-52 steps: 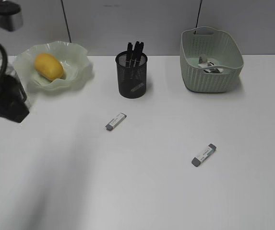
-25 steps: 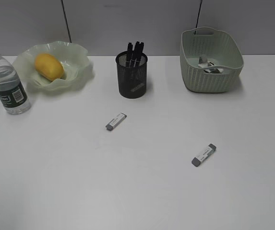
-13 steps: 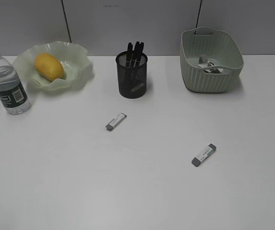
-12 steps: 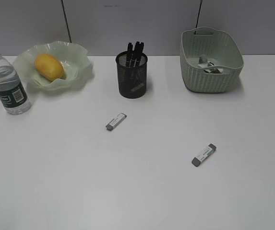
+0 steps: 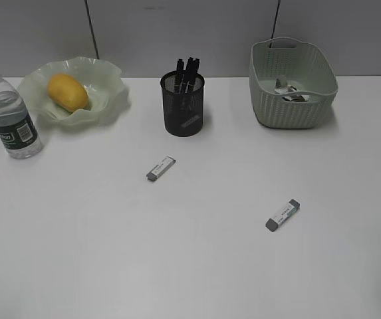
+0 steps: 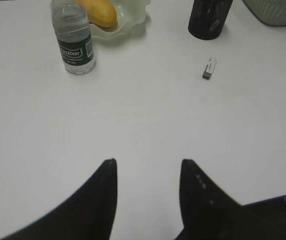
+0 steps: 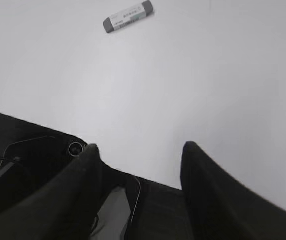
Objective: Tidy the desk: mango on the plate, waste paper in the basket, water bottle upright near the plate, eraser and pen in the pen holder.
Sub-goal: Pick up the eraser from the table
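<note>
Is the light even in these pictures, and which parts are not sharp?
Exterior view: soft even light, faint shadows under the pen holder and basket, no glare. Left wrist view: the water bottle is sharp, the near gripper blurred. Right wrist view: the eraser is slightly soft, the gripper blurred.

The left arm has left the water bottle standing.
</note>
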`<move>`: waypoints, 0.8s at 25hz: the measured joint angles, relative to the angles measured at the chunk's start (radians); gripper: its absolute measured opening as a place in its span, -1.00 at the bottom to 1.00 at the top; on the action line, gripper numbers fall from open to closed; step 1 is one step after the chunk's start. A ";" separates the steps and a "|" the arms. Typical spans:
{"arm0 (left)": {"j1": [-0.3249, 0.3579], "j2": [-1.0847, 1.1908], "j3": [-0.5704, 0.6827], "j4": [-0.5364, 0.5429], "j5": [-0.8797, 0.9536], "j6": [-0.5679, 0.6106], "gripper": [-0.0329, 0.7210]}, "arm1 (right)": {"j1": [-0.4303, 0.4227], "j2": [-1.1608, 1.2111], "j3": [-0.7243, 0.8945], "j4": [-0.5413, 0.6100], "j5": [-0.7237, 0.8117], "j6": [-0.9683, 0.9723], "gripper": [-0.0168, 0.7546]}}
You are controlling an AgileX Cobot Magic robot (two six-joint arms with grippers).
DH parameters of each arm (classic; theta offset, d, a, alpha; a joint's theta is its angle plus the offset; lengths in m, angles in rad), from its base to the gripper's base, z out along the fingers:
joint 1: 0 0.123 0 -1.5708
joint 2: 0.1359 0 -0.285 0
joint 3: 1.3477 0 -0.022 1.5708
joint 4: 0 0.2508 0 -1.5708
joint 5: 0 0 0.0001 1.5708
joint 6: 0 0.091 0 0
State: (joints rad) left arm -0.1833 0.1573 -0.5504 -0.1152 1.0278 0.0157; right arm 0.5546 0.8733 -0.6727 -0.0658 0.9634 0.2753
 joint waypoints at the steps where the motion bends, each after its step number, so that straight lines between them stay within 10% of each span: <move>1: 0.000 0.000 0.000 0.000 0.000 0.000 -0.07 | 0.000 0.042 -0.008 0.000 -0.005 0.017 0.12; 20: 0.000 -0.001 0.000 -0.001 0.002 0.000 -0.09 | -0.007 0.880 -0.331 0.019 -0.184 0.389 0.12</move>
State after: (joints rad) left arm -0.1833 0.1563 -0.5504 -0.1162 1.0295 0.0157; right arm 0.5481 1.7532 -1.0039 -0.0471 0.7794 0.6646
